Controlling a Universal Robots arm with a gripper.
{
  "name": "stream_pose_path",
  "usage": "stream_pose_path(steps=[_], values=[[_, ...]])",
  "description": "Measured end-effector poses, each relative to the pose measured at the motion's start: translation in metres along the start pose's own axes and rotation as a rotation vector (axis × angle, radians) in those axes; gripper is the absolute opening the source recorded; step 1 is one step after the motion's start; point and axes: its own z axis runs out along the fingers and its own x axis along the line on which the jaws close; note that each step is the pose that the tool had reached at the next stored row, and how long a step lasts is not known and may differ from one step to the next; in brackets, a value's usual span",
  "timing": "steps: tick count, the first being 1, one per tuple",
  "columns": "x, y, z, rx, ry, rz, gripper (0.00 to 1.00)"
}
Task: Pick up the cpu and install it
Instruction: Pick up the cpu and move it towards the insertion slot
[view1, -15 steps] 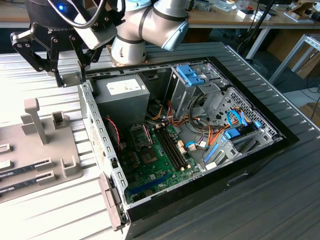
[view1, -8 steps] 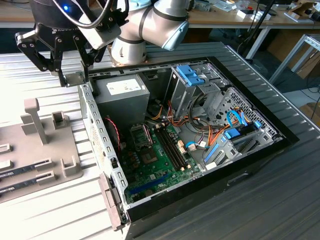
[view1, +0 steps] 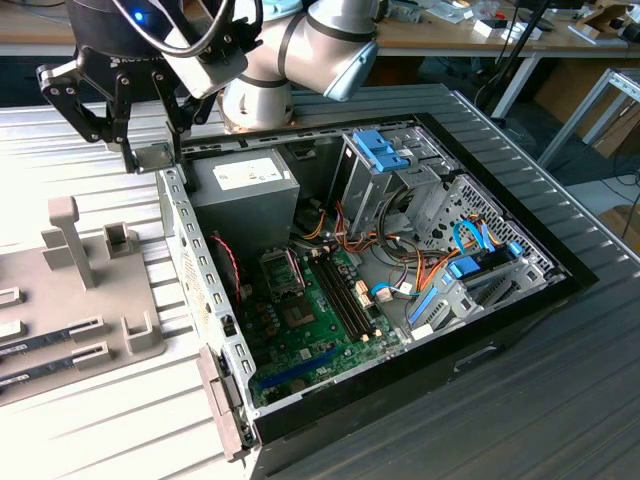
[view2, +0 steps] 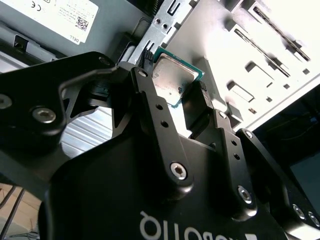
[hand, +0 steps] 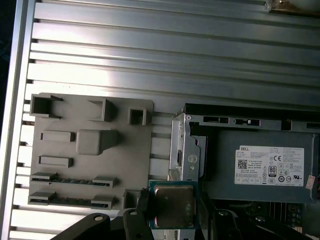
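At case wall (hand: 182, 150) — cpu (hand: 173, 204) in jaws

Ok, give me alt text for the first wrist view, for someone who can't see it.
The gripper is shut on the cpu, a small silvery square with a green rim, close to the corner of the open computer case. Beside the case a grey fixture plate lies on the ribbed table; a grey power supply sits inside the case.

The cpu (view2: 175, 77) has a dull silvery metal top; the end effector (view2: 172, 80) is matt black.
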Motion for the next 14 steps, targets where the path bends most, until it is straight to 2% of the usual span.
stream_pose_path(steps=[14], values=[[-0.0085,-0.0008,0.0007,0.0000,0.0000,0.000,0.47]])
